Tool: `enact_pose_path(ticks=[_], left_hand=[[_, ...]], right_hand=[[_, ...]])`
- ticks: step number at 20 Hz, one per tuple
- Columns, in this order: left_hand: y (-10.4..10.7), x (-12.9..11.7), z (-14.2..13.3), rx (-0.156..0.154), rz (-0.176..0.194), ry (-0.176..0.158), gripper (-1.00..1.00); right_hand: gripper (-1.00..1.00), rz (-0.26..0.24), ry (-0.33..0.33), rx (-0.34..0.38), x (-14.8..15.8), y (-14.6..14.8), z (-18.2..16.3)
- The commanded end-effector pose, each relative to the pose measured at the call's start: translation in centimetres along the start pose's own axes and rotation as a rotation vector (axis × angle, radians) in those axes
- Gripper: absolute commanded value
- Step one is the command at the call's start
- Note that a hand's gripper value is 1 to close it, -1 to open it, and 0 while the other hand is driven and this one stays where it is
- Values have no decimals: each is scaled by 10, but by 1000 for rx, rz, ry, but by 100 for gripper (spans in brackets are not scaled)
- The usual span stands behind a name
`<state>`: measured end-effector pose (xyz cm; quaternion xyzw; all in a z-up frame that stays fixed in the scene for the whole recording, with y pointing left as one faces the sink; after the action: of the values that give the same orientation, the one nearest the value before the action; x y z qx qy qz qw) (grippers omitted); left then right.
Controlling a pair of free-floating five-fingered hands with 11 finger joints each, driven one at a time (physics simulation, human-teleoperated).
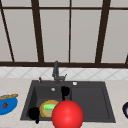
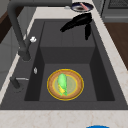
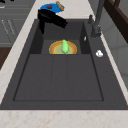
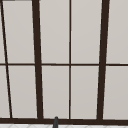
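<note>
My left hand (image 1: pixel 33 113) hovers open over the front left corner of the dark sink (image 1: pixel 90 100). In the right side view the left hand (image 3: pixel 51 18) shows straight fingers, near the blue bowl (image 3: pixel 51 6). My right hand (image 1: pixel 65 91) floats open over the middle of the sink, and the right hand (image 2: pixel 77 20) points toward the window wall in the left side view. Neither hand holds anything. A yellow plate (image 1: pixel 44 110) with a green vegetable (image 1: pixel 49 106) lies in the left basin. A big red ball (image 1: pixel 67 115) covers the sink's front edge.
The dark faucet (image 1: pixel 56 71) stands behind the sink, below a window. The blue bowl (image 1: pixel 7 105) with food sits on the left counter. A dark bowl (image 1: pixel 125 109) sits on the right counter. The plate (image 2: pixel 51 85) and vegetable (image 2: pixel 62 81) lie flat on the basin floor.
</note>
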<state>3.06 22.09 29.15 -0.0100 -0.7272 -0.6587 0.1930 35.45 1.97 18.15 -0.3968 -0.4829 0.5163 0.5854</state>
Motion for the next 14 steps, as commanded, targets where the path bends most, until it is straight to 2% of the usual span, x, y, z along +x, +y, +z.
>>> enact_pose_path(ticks=[1,3,4,5,9,14], left_hand=[[0,0,0,0,0,0,0],[0,0,0,0,0,0,0],[0,0,0,0,0,0,0],[0,0,0,0,0,0,0],[0,0,0,0,0,0,0],[0,0,0,0,0,0,0]], right_hand=[[-100,6,-28,-86,-4,1,8],[-100,23,-26,-115,-5,-2,12],[-100,53,-44,-124,-5,-4,11],[-100,57,-55,-126,-7,-6,10],[-100,38,-10,-114,-6,-27,-9],[-100,45,-3,-104,-4,-58,-28]])
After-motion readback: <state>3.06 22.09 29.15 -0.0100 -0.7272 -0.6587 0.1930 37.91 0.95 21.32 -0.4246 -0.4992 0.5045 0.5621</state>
